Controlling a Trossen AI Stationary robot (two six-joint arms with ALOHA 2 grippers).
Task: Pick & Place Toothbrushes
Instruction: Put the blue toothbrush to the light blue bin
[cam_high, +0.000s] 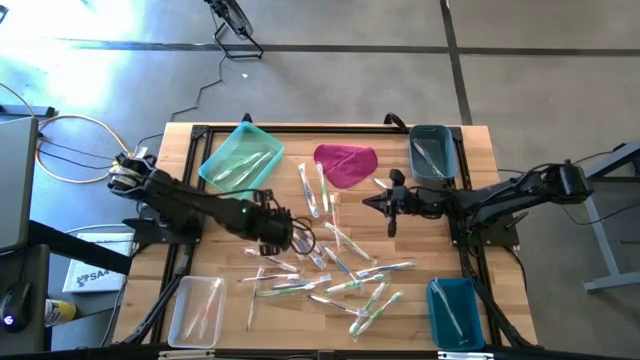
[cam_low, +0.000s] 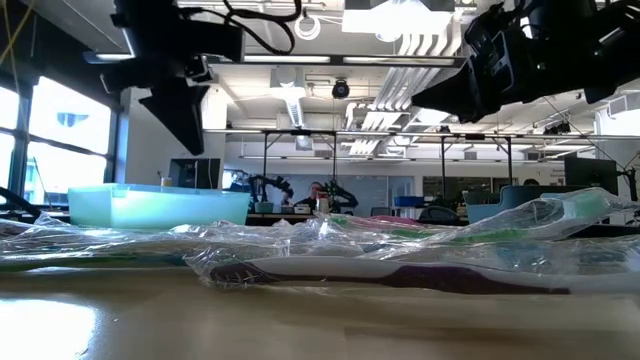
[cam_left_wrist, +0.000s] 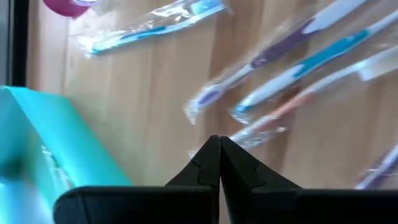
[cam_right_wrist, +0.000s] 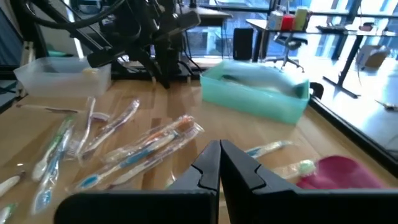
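The left gripper (cam_high: 300, 238) hangs over the middle of the table (cam_high: 420, 310) with its fingers pressed tight together and nothing between them. Just ahead of its tips and out to both sides lie the toothbrushes (cam_high: 340, 270), scattered loose in clear wrappers; several overlap, so single ones are hard to pick out from above. In its own wrist view the nearest wrapped brush (cam_left_wrist: 267, 127) is partly hidden behind the fingertips, and others run off the picture's edge.

The right gripper (cam_high: 368, 201) faces the left one across the pile, clenched as well and empty (its wrist view shows the fingers meeting in a closed wedge). The magenta cloth (cam_high: 346, 163) lies just beside it, at the lower right of that wrist view.

A pale green tray (cam_high: 240, 157) sits behind the left gripper's reach, a clear tray (cam_high: 196, 310) nearer its base, and two blue trays (cam_high: 434, 153) (cam_high: 455, 312) lie on the right arm's side. Each holds one or more wrapped brushes whose colours cannot be told.

From table height, crinkled wrappers (cam_low: 400, 262) block only a low band of the view.
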